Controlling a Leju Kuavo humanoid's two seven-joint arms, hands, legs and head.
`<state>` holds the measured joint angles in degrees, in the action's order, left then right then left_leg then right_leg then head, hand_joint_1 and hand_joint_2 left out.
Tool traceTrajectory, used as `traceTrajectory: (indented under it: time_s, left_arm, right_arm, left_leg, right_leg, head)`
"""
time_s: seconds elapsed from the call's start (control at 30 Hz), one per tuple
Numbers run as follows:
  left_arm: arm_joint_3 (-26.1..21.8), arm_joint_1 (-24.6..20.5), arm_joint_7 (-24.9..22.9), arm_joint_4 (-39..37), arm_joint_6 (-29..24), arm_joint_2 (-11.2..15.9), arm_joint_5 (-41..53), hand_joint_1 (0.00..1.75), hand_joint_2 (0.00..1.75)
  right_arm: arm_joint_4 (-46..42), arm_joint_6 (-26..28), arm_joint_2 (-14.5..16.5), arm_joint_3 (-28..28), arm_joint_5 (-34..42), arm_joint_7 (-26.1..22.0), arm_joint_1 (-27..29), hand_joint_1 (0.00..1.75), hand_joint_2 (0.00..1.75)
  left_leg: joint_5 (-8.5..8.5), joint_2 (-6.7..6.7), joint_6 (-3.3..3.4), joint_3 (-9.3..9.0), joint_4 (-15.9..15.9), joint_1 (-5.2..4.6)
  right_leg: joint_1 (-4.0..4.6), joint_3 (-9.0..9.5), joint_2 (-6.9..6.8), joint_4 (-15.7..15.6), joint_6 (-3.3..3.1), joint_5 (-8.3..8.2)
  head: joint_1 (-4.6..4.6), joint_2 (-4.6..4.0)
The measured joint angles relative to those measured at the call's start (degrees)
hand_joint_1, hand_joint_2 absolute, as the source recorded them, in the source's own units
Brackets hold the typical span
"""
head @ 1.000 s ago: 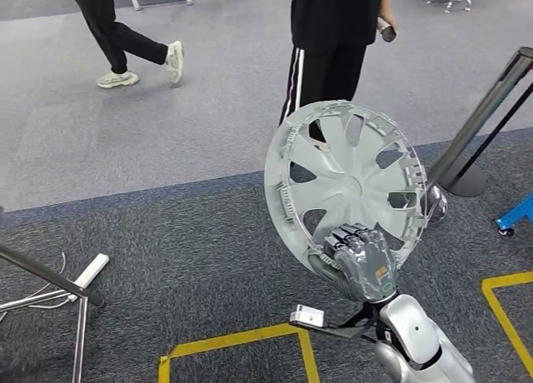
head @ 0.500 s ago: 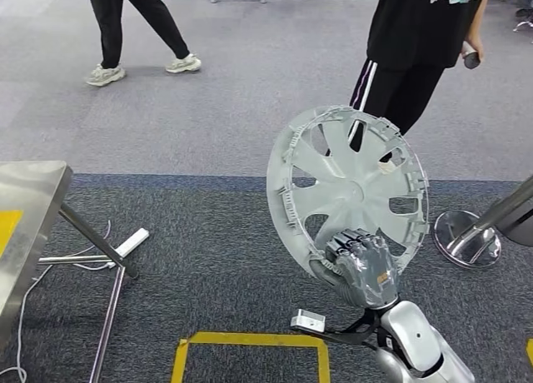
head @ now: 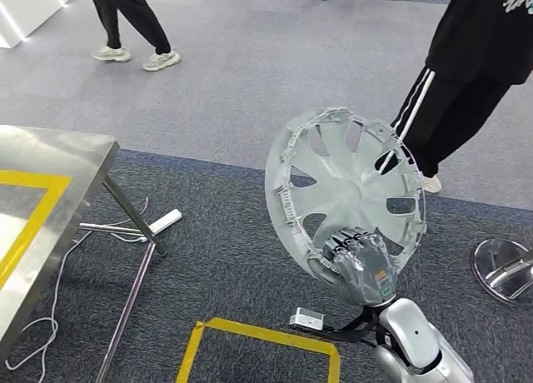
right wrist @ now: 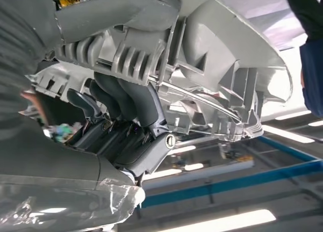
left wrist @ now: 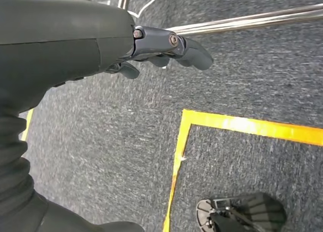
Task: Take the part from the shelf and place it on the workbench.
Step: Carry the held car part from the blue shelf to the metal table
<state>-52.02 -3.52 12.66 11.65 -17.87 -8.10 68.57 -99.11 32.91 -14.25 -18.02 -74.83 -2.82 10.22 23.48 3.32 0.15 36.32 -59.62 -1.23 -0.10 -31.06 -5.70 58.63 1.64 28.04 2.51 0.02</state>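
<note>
The part is a grey plastic wheel cover [head: 346, 196] with spokes and a clipped rim. It stands nearly upright in the air at the centre right of the head view, and my right hand [head: 361, 262] grips its lower rim. The right wrist view shows the dark fingers [right wrist: 125, 103] curled around the ribbed rim of the wheel cover [right wrist: 213, 65]. The steel workbench [head: 75, 162] with yellow tape comes in at the left edge. My left hand [left wrist: 152, 45] hangs over the dark carpet and holds nothing, its fingers loosely extended.
Thin steel legs [head: 129, 304] and a white power strip [head: 162, 225] with cables lie under the workbench. A person in black trousers [head: 440, 108] stands close behind the wheel cover; another person [head: 129, 21] walks at the back left. A round metal base [head: 503, 271] sits at right. Yellow floor tape [head: 264, 337] lies below.
The whole view has swung left: the workbench has come in from the left, and the near person and the metal base have slid rightward. The wheel cover stays gripped in my right hand.
</note>
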Motion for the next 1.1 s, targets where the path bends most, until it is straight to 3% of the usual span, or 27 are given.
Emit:
traceTrajectory:
  time_s: [0.03, 0.1, 0.13, 0.2, 0.27, 0.33, 0.37, 0.4, 0.43, 0.5, 0.57, 0.63, 0.7, 0.77, 0.83, 0.87, 0.9, 0.93, 1.0, 1.07, 1.1]
  left_arm:
    - [0.0, -0.1, 0.0, 0.0, 0.0, 0.0, 0.0, 0.0, 1.75]
    - [0.0, -0.1, 0.0, 0.0, 0.1, 0.0, 0.0, 0.0, 1.75]
    - [0.0, 0.1, 0.0, 0.0, 0.2, 0.0, 0.0, 0.0, 1.75]
    - [0.0, 0.1, -0.1, 0.0, 0.3, 0.1, 0.0, 0.0, 1.75]
    - [0.0, -0.1, -0.1, 0.0, 0.4, 0.2, 0.0, 0.0, 1.75]
    - [0.0, -0.1, -0.2, 0.0, 0.6, 0.2, 0.0, 0.0, 1.75]
    - [0.0, 0.0, -0.3, 0.0, 0.7, 0.1, 0.0, 0.0, 1.75]
    - [0.0, 0.0, -0.3, 0.0, 0.7, 0.1, 0.0, 0.0, 1.75]
    - [0.0, 0.0, -0.4, 0.0, 0.8, 0.1, 0.0, 0.0, 1.75]
    - [0.0, 0.0, -0.6, 0.0, 0.8, 0.2, 0.0, 0.0, 1.75]
    - [0.0, 0.0, -0.7, 0.0, 0.9, 0.3, 0.0, 0.0, 1.75]
    - [0.0, 0.4, -0.7, 0.0, 0.9, 0.3, 0.0, 0.0, 1.75]
    - [0.0, 0.5, -0.8, 0.0, 0.9, 0.3, 0.0, 0.0, 1.75]
    - [0.0, 0.3, -0.8, 0.0, 0.9, 0.2, 0.0, 0.0, 1.75]
    - [0.0, 0.2, -0.8, 0.0, 0.9, 0.1, 0.0, 0.0, 1.75]
    - [0.0, 0.3, -0.8, 0.0, 0.9, 0.0, 0.0, 0.0, 1.75]
    - [0.0, 0.3, -0.8, 0.0, 0.9, 0.0, 0.0, 0.0, 1.75]
    - [0.0, 0.3, -0.8, 0.0, 0.9, 0.1, 0.0, 0.0, 1.75]
    - [0.0, 0.2, -0.8, 0.0, 0.9, 0.1, 0.0, 0.0, 1.75]
    - [0.0, 0.0, -0.8, 0.0, 0.9, 0.1, 0.0, 0.0, 1.75]
    - [0.0, 0.1, -0.8, 0.0, 0.9, 0.1, 0.0, 0.0, 1.75]
  right_arm:
    - [0.0, 0.0, 0.0, 0.0, 0.0, 0.0, -0.1, 1.75, 1.75]
    - [0.0, 0.0, 0.0, -0.1, 0.1, 0.0, -0.4, 1.75, 1.75]
    - [0.0, 0.0, 0.0, -0.1, 0.1, 0.0, -0.5, 1.75, 1.75]
    - [-0.1, 0.0, 0.0, 0.0, 0.3, 0.0, -0.7, 1.75, 1.75]
    - [-0.2, 0.0, -0.1, 0.1, 0.4, 0.1, -0.5, 1.75, 1.75]
    - [-0.2, -0.1, -0.1, 0.2, 0.4, 0.1, -0.3, 1.75, 1.75]
    - [-0.2, -0.1, -0.1, 0.2, 0.4, 0.1, -0.2, 1.75, 1.75]
    - [-0.2, -0.1, -0.1, 0.2, 0.5, 0.1, -0.2, 1.75, 1.75]
    - [-0.2, -0.1, -0.1, 0.3, 0.5, 0.1, -0.2, 1.75, 1.75]
    - [-0.2, -0.1, -0.1, 0.3, 0.5, 0.1, -0.2, 1.75, 1.75]
    - [-0.2, -0.1, -0.1, 0.3, 0.5, 0.1, -0.1, 1.75, 1.75]
    - [-0.3, -0.2, -0.1, 0.3, 0.5, 0.2, -0.1, 1.75, 1.75]
    - [-0.3, -0.2, -0.1, 0.3, 0.6, 0.2, 0.0, 1.75, 1.75]
    - [-0.4, -0.2, -0.1, 0.5, 0.6, 0.2, 0.2, 1.75, 1.75]
    - [-0.4, -0.2, -0.1, 0.5, 0.6, 0.2, 0.3, 1.75, 1.75]
    - [-0.4, -0.2, -0.1, 0.6, 0.6, 0.2, 0.3, 1.75, 1.75]
    - [-0.4, -0.2, -0.1, 0.5, 0.6, 0.2, 0.2, 1.75, 1.75]
    - [-0.4, -0.2, -0.1, 0.5, 0.6, 0.2, 0.2, 1.75, 1.75]
    - [-0.4, -0.2, -0.1, 0.6, 0.6, 0.2, 0.2, 1.75, 1.75]
    - [-0.4, -0.2, -0.2, 0.7, 0.5, 0.2, 0.2, 1.75, 1.75]
    - [-0.4, -0.2, -0.2, 0.7, 0.5, 0.1, 0.1, 1.75, 1.75]
  left_leg:
    - [-0.08, 0.64, 0.23, -0.78, 1.6, -0.24]
    - [0.05, -0.43, 0.7, -0.85, 2.2, -0.35]
    - [-0.04, -1.17, 0.96, -0.94, 2.4, -0.23]
    - [-0.24, -2.58, 1.54, -1.22, 2.8, 0.21]
    - [-0.25, -4.07, 1.93, -1.27, 2.8, 0.47]
    - [-0.24, -5.73, 2.03, -1.29, 2.8, 0.5]
    - [-0.24, -6.62, 2.0, -1.32, 2.7, 0.55]
    - [-0.24, -7.52, 1.91, -1.38, 2.7, 0.66]
    - [-0.22, -8.46, 1.71, -1.42, 2.6, 0.77]
    - [-0.24, -10.11, 1.08, -1.17, 2.2, 0.83]
    - [-0.58, -11.44, 0.38, -0.62, 2.1, 0.92]
    - [-0.83, -12.16, -0.18, -0.26, 2.2, 1.11]
    - [0.77, -9.3, -0.63, 0.92, -0.2, 0.89]
    - [4.38, -5.28, -0.99, 4.22, -7.1, 0.76]
    - [6.73, -4.1, -1.15, 7.52, -13.8, 0.92]
    - [6.41, -3.97, -1.13, 7.86, -14.6, 0.95]
    - [5.07, -3.82, -1.05, 6.99, -13.0, 0.94]
    - [3.12, -3.19, -0.86, 5.05, -9.5, 0.86]
    - [0.47, -0.28, -0.38, 0.91, -1.8, 0.38]
    - [0.19, 1.3, 0.12, -0.67, 1.5, -0.07]
    - [0.28, 0.65, 0.41, -0.61, 1.7, -0.12]
  right_leg:
    - [0.15, 0.11, -0.66, 0.0, 0.24, 0.18]
    - [0.27, 0.41, -2.05, -0.2, 0.74, 0.43]
    - [0.18, 0.46, -1.82, -0.1, 1.04, 0.72]
    - [-0.05, -0.93, 1.15, 3.2, 1.57, 2.73]
    - [-0.25, -4.72, 4.7, 10.7, 1.9, 6.17]
    - [-0.32, -7.95, 5.56, 16.2, 2.12, 7.6]
    - [-0.36, -8.18, 5.66, 16.0, 2.18, 6.65]
    - [-0.48, -7.21, 5.87, 13.4, 2.23, 4.66]
    - [-0.73, -5.44, 6.7, 9.3, 2.36, 2.31]
    - [-1.31, -2.06, 9.55, 2.2, 2.53, -0.34]
    - [-1.42, -0.97, 10.84, 0.2, 2.12, -0.35]
    - [-1.27, -0.83, 9.49, 0.1, 1.33, -0.57]
    - [-1.23, -0.63, 7.94, -0.1, 0.59, -0.72]
    - [-1.0, -0.54, 6.24, -0.2, 0.07, -0.64]
    - [-0.76, -0.47, 4.38, -0.2, -0.16, -0.48]
    - [-0.69, -0.38, 3.49, -0.2, -0.22, -0.38]
    - [-0.65, -0.22, 2.66, -0.2, -0.22, -0.26]
    - [-0.62, 0.01, 1.89, -0.2, -0.17, -0.11]
    - [-0.3, 0.34, 0.55, -0.1, 0.2, 0.35]
    - [0.12, 0.62, -0.74, -0.2, 0.66, 0.75]
    - [0.22, 0.79, -1.42, -0.3, 0.89, 0.88]
  head:
    - [0.03, 0.0]
    - [0.13, 0.0]
    - [0.15, 0.0]
    - [0.3, 0.01]
    - [0.53, 0.01]
    - [0.6, 0.01]
    - [0.6, 0.01]
    - [0.6, 0.02]
    - [0.61, 0.02]
    - [0.57, 0.02]
    - [0.52, 0.01]
    - [0.51, 0.01]
    - [0.24, 0.01]
    - [-0.03, 0.0]
    - [-0.05, 0.0]
    - [-0.07, 0.0]
    - [-0.07, 0.0]
    - [-0.07, 0.0]
    - [-0.09, 0.0]
    - [0.09, 0.0]
    - [0.15, 0.01]
